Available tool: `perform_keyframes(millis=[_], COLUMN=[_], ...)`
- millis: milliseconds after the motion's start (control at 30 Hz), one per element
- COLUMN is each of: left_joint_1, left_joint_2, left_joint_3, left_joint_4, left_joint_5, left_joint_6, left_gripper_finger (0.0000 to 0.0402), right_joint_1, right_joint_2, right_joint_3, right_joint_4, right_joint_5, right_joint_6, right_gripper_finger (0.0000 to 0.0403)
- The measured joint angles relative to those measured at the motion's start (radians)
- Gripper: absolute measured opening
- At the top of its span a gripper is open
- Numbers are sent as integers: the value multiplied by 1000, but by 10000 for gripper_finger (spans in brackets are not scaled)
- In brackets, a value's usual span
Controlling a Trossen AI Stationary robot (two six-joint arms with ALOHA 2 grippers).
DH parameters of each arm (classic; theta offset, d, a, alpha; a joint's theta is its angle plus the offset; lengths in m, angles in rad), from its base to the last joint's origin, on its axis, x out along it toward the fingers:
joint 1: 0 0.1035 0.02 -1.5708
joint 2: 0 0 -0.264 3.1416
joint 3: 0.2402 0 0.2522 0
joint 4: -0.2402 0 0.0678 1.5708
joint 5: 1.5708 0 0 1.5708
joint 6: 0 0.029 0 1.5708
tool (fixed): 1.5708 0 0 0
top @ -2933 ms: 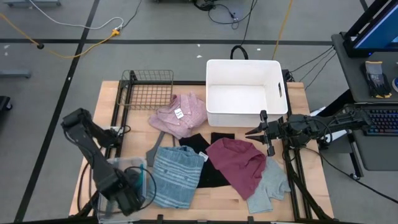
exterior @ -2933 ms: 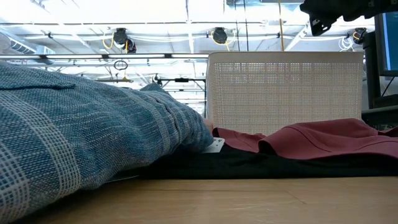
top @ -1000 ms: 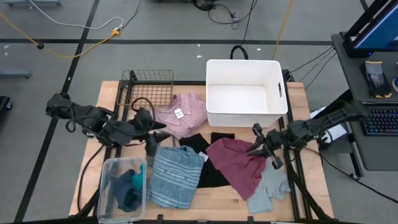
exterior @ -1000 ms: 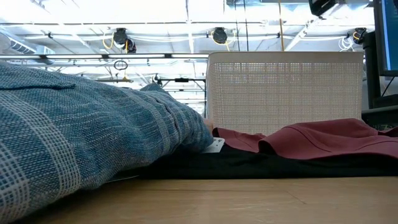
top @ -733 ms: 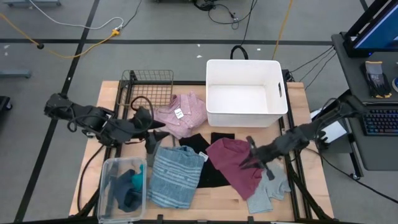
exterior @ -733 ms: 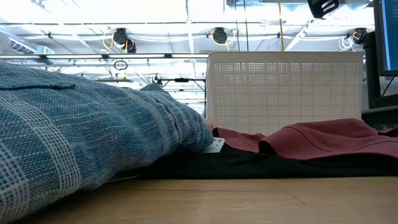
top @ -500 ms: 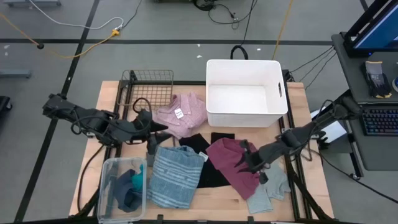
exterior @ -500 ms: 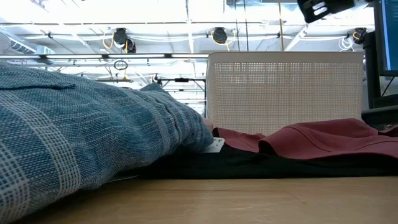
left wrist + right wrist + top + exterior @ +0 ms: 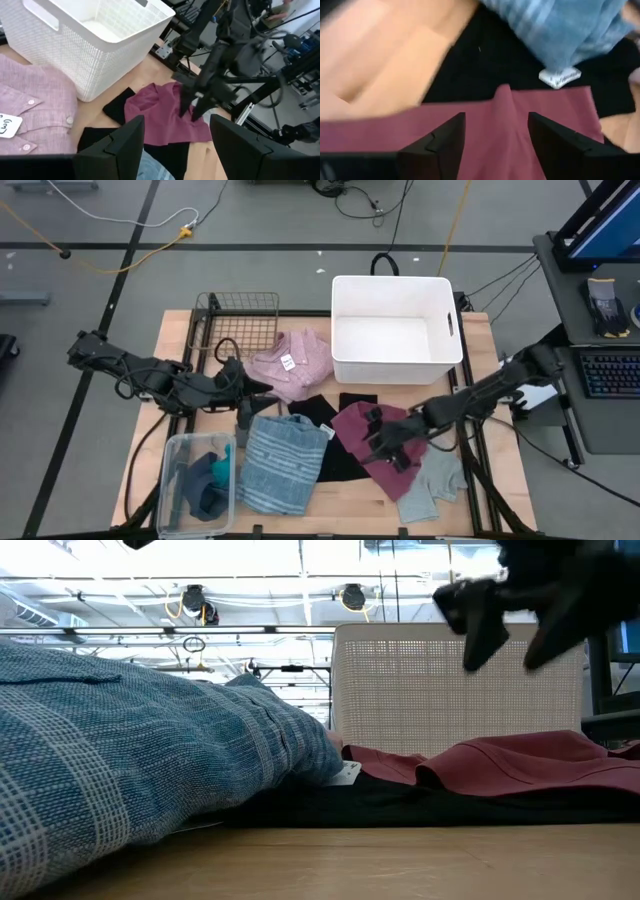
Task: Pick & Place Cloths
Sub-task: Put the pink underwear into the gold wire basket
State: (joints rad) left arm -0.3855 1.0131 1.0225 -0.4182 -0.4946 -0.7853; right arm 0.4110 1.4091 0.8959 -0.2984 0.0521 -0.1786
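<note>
**A:** So which step is this? The maroon cloth (image 9: 378, 442) is lying flat on the bench (image 9: 345, 498), half over the black cloth (image 9: 335, 450), with the grey cloth (image 9: 432, 483) tucked under its outer edge and the blue striped cloth (image 9: 282, 464) on its other side.

**B:** Looks like the reach-in for a pick to me. The right gripper (image 9: 385, 439) hangs just above the middle of the maroon cloth, jaws spread and holding nothing. In the right wrist view both fingers straddle a raised crease in the fabric, so I'd guess the next move is a straight drop and a pinch on that fold, shallow enough not to drag the black cloth up too.

**A:** And the left?

**B:** The left gripper (image 9: 248, 389) waits beside the pink shirt (image 9: 295, 364), jaws released too.

**A:** Room to move?

**B:** Decent. The white basket (image 9: 345, 288) sits empty near the maroon cloth, and its near wall is the edge to clear on the lift. The wire rack (image 9: 238, 323) and the clear bin (image 9: 172, 480) with its teal cloth (image 9: 208, 476) are well apart on the left side.
</note>
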Motion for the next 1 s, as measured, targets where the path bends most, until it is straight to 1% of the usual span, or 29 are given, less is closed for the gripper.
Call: perform_keyframes(millis=[167, 267, 367, 600, 700, 933, 1000], left_joint_1=[0, 0, 0, 0, 0, 0, 0], left_joint_2=[0, 0, 0, 0, 0, 0, 0], left_joint_3=[0, 0, 0, 0, 0, 0, 0], left_joint_4=[3, 4, 4, 3, 3, 2, 1], left_joint_5=[11, 22, 23, 23, 24, 25, 24], left_joint_6=[-2, -1, -1, 2, 2, 5, 5], left_gripper_finger=[230, 230, 230, 230, 230, 230, 230], right_joint_1=[-19, -31, -39, -76, -86, -84, -84], right_joint_2=[70, 108, 128, 168, 208, 264, 274], right_joint_3=[0, 0, 0, -2, -1, -2, -2], right_joint_4=[46, 106, 140, 150, 156, 160, 159], right_joint_5=[-19, -56, -55, -61, -105, -101, -85], right_joint_6=[-43, -71, -95, -123, -133, -163, -159], right_gripper_finger=[238, 246, 251, 252, 252, 252, 249])
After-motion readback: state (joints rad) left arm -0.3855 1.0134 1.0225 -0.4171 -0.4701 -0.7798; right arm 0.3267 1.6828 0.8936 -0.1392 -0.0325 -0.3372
